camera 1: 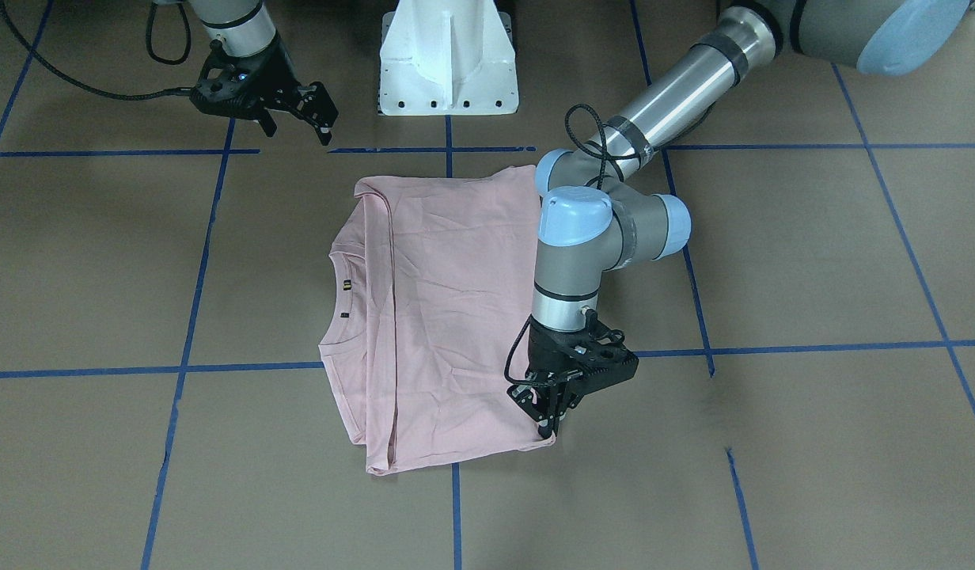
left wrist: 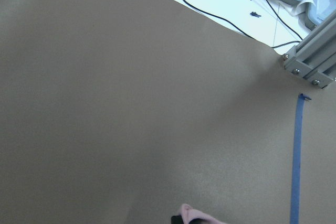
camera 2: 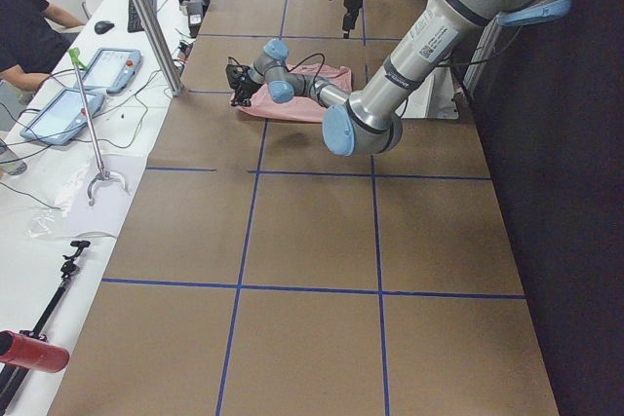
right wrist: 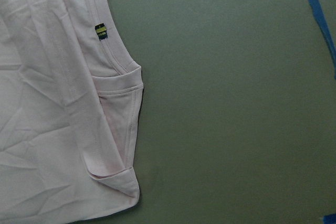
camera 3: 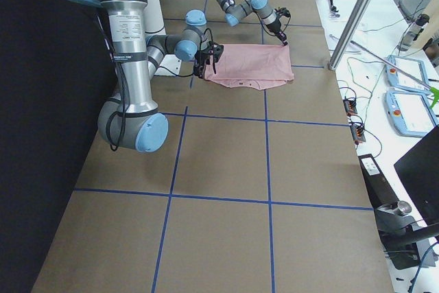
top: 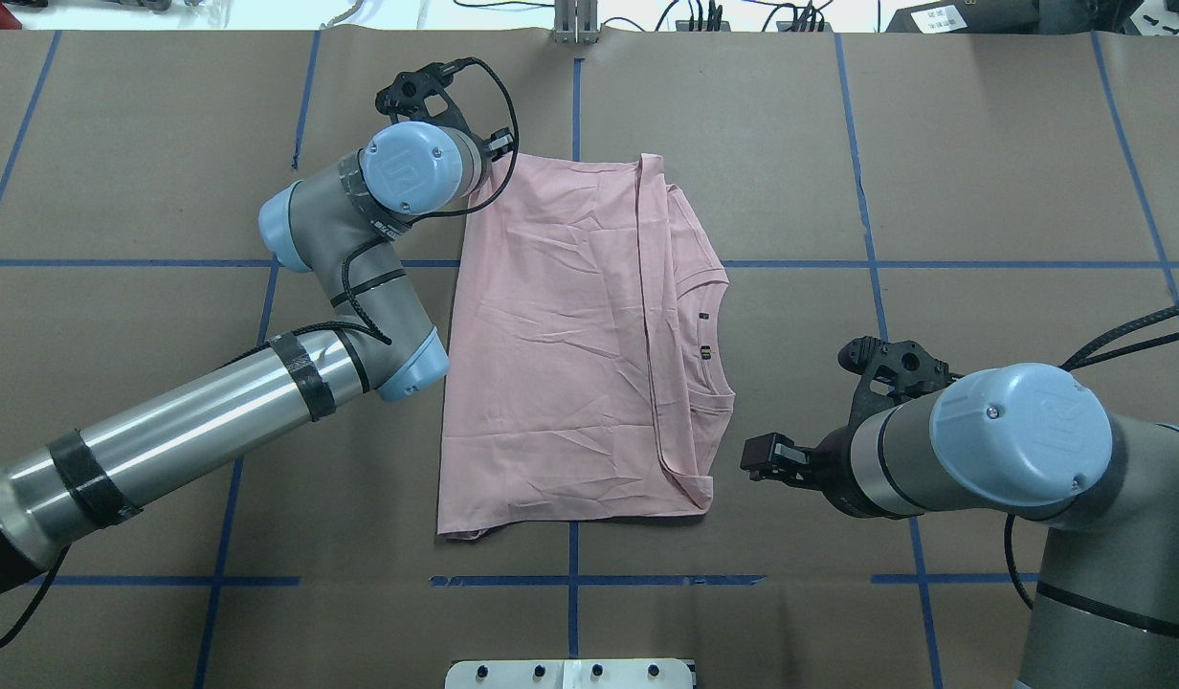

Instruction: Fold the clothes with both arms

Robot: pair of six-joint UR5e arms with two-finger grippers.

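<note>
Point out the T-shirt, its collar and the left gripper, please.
T-shirt [top: 551, 354]: overhead view, middle of the folded pink cloth.
Collar [camera 1: 353, 301]: front-facing view, on the ribbed band of the neckline.
Left gripper [camera 1: 548, 427]: front-facing view, between its fingertips, at the T-shirt's corner.

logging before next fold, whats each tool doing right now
Left tool: closed, pinching a corner of the T-shirt.
Right tool: open, holding nothing.
</note>
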